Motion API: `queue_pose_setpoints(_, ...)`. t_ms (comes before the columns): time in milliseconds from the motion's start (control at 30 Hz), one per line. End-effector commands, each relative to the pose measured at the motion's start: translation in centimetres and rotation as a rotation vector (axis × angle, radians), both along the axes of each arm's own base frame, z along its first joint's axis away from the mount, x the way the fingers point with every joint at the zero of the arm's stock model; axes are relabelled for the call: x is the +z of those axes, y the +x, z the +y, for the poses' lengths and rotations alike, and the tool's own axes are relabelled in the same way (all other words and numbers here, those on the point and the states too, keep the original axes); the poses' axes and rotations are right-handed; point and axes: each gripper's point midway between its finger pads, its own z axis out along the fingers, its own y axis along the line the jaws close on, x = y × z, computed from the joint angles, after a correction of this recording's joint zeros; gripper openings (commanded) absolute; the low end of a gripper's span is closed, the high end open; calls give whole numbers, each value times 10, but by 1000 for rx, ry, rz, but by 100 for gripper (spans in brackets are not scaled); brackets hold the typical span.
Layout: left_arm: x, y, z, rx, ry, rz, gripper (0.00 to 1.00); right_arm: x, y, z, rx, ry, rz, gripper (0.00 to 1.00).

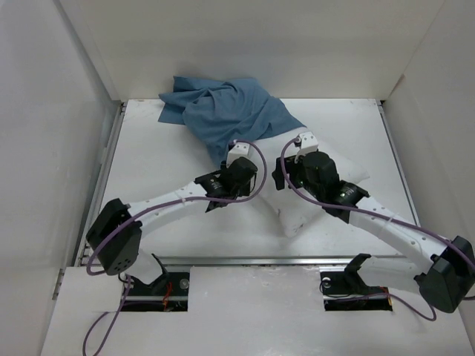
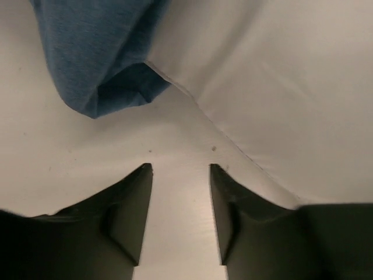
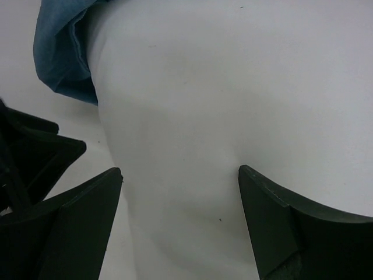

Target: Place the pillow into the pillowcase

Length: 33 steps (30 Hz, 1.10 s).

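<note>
While the pillow (image 1: 297,216) lies mid-table with its far end covered by the crumpled pillowcase (image 1: 226,115), both arms reach in over it. The left gripper (image 2: 180,169) has its fingers apart and empty above the bare table (image 2: 52,163), just beside the pillow's edge and near a fold of the pillowcase. The right gripper (image 3: 180,172) is spread wide over the pillow, and contact cannot be confirmed.

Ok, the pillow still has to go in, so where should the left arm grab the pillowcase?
Probably the folded lower edge of the pillowcase, just ahead of the open left fingers. Come from the near side, low over the table: that fold juts out beside the pillow, so pinching it should not catch white fabric.
</note>
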Motion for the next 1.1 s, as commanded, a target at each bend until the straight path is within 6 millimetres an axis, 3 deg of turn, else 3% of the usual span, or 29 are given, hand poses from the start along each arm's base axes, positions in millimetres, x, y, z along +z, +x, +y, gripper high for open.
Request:
queue_pose_setpoints(0, 27, 39, 20, 183, -50, -113, 44, 25, 2, 10, 22, 47, -30, 86)
queue_pose_setpoints(67, 29, 58, 30, 225, -73, -145, 64, 25, 2, 10, 22, 47, -30, 86)
queue_pose_setpoints(100, 22, 62, 33, 224, -61, -140, 66, 25, 2, 10, 22, 47, -30, 86)
queue_pose_setpoints(167, 9, 73, 44, 261, -39, -125, 66, 23, 3, 5, 0, 34, -29, 86)
queue_pose_setpoints(333, 9, 97, 35, 245, -72, -148, 62, 25, 5, 2, -18, 28, -34, 86)
queue_pose_setpoints(467, 14, 112, 28, 216, -57, -175, 51, 25, 8, 2, -19, -2, -32, 86)
queue_pose_setpoints(533, 8, 118, 34, 235, -25, -153, 26, 22, 6, 12, 58, -22, -25, 86)
queue_pose_setpoints(567, 21, 122, 30, 236, -35, -163, 11, 28, 7, 17, 108, -44, -68, 86)
queue_pose_setpoints(600, 23, 121, 30, 243, -39, -155, 0, 28, 6, 27, 170, -44, -80, 86)
queue_pose_setpoints(700, 34, 113, 30, 203, -65, -167, 0, 29, 13, 47, 302, -87, -180, 100)
queue_pose_setpoints(733, 39, 110, 30, 188, -76, -177, 0, 37, 12, 59, 371, -83, -208, 100)
queue_pose_setpoints(767, 54, 105, 32, 179, -106, -197, 0, 28, 18, 65, 393, -115, -200, 100)
queue_pose_setpoints(833, 55, 94, 36, 161, -121, -192, 0, 31, 28, 70, 413, -162, -218, 100)
queue_pose_setpoints(867, 69, 88, 38, 153, -149, -213, 0, 41, 34, 74, 417, -168, -241, 100)
queue_pose_setpoints(933, 71, 78, 40, 132, -173, -215, 0, 28, 44, 85, 453, -203, -242, 100)
queue_pose_setpoints(967, 84, 75, 41, 123, -205, -241, 0, 30, 51, 90, 452, -200, -249, 100)
queue_pose_setpoints(1000, 91, 73, 41, 116, -221, -250, 0, 8, 58, 96, 460, -223, -203, 100)
queue_pose_setpoints(1033, 91, 69, 39, 90, -224, -246, 0, 4, 67, 100, 435, -217, -203, 100)
queue_pose_setpoints(1067, 97, 68, 38, 82, -242, -258, 0, -6, 74, 104, 417, -212, -195, 92)
